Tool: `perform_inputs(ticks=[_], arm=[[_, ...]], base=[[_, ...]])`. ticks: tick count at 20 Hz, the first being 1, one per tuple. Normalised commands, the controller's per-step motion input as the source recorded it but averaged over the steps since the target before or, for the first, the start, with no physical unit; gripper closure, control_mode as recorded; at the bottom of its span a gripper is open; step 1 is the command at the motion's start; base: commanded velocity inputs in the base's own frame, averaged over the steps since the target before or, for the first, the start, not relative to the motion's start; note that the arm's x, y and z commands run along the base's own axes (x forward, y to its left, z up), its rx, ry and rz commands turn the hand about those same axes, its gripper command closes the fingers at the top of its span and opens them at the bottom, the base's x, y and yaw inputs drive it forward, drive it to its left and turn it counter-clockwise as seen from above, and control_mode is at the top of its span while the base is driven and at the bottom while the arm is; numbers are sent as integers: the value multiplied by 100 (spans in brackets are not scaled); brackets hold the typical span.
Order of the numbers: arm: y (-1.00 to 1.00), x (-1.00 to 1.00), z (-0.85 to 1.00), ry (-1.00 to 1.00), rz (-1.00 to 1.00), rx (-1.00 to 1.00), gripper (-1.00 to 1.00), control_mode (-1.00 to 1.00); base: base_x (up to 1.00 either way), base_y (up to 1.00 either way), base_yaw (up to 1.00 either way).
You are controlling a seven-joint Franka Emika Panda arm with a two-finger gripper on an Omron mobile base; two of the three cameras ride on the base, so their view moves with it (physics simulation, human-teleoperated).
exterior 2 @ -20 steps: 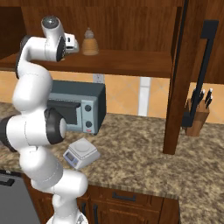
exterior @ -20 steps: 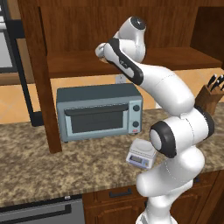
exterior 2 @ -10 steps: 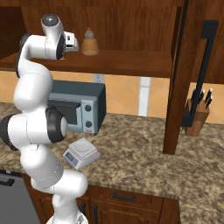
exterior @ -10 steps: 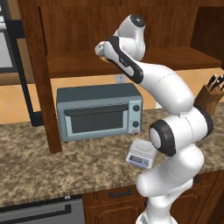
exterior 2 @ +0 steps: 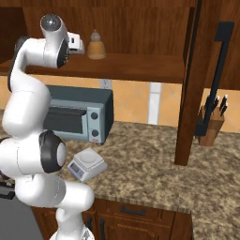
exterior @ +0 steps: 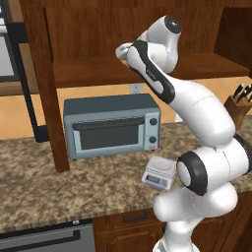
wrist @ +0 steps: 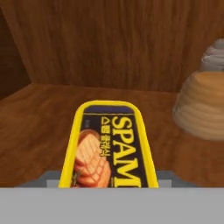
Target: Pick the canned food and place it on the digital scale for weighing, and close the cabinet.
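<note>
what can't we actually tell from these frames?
- Hand: fingertips not visible, hidden by the arm in both base views.
- Canned food: near end cut off at the hand view's bottom.
- Digital scale: display too small to read.
- Bottle: cropped by the hand view's right edge.

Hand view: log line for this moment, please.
phase: carry | gripper: at shelf, holding can | can: held in gripper | scale: bare | cabinet: open

Speckled granite counter (exterior 2: 154,164), orange wall (exterior 2: 136,101), wooden drawers (exterior: 133,219) below.
</note>
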Motion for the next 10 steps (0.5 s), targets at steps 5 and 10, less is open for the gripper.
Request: perform_inputs(ticks=[5,10], arm=[[-61,-100,7,-44,-4,26,100,-100],[-81,-100,40,6,0,23,100,-100]], base=[[0,0,0],[0,0,0]])
